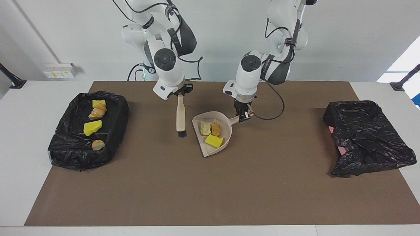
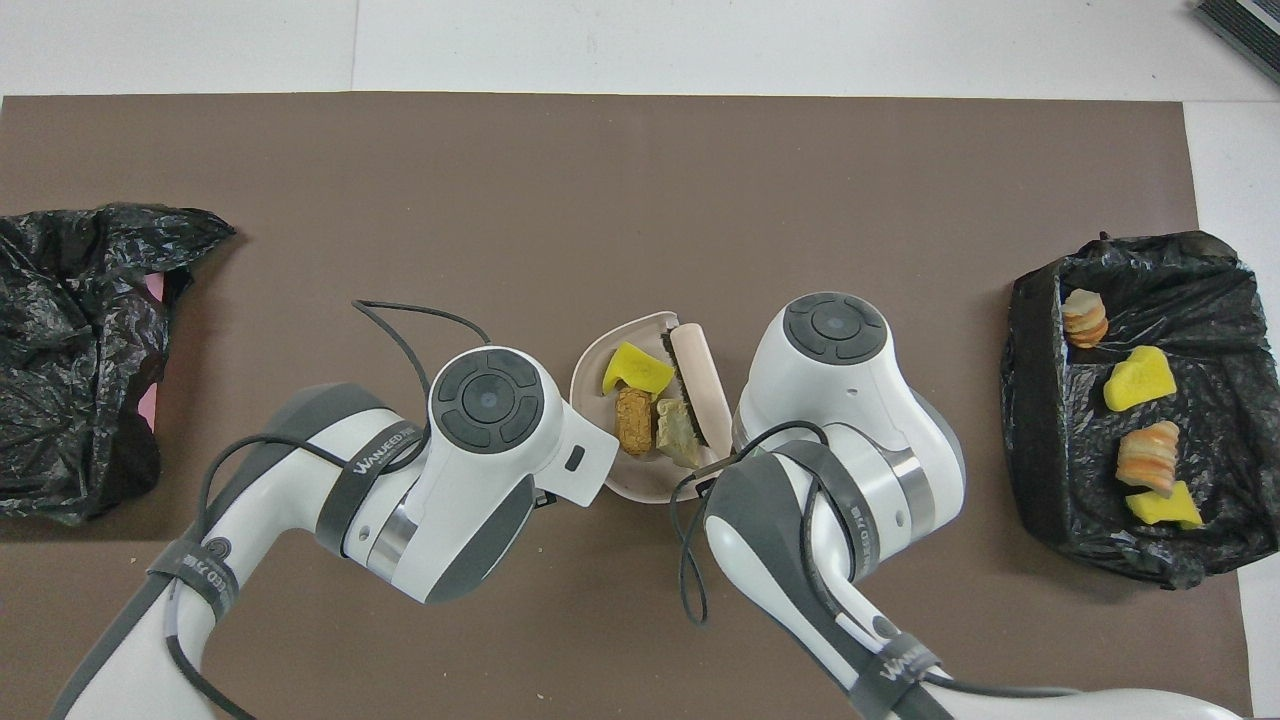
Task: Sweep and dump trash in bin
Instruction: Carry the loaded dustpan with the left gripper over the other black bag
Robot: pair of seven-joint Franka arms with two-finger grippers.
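A pale pink dustpan (image 1: 210, 149) sits mid-mat, and my left gripper (image 1: 243, 115) is shut on its handle. Three pieces of trash lie in it: a yellow sponge chunk (image 1: 214, 141), an orange-tan roll (image 1: 215, 128) and a paler roll (image 1: 205, 128). My right gripper (image 1: 179, 94) is shut on the handle of a brush (image 1: 180, 114), which hangs upright over the mat beside the pan, toward the right arm's end. From overhead the wrists hide both grippers; the dustpan (image 2: 625, 475), sponge (image 2: 637, 367) and brush (image 2: 695, 375) show between them. The black-lined bin (image 1: 65, 154) holds several pieces.
The bin (image 2: 1040, 420) stands at the right arm's end of the brown mat. A crumpled black bag (image 1: 367, 137) over something pink lies at the left arm's end, also seen overhead (image 2: 80, 350). A cable loops off each wrist.
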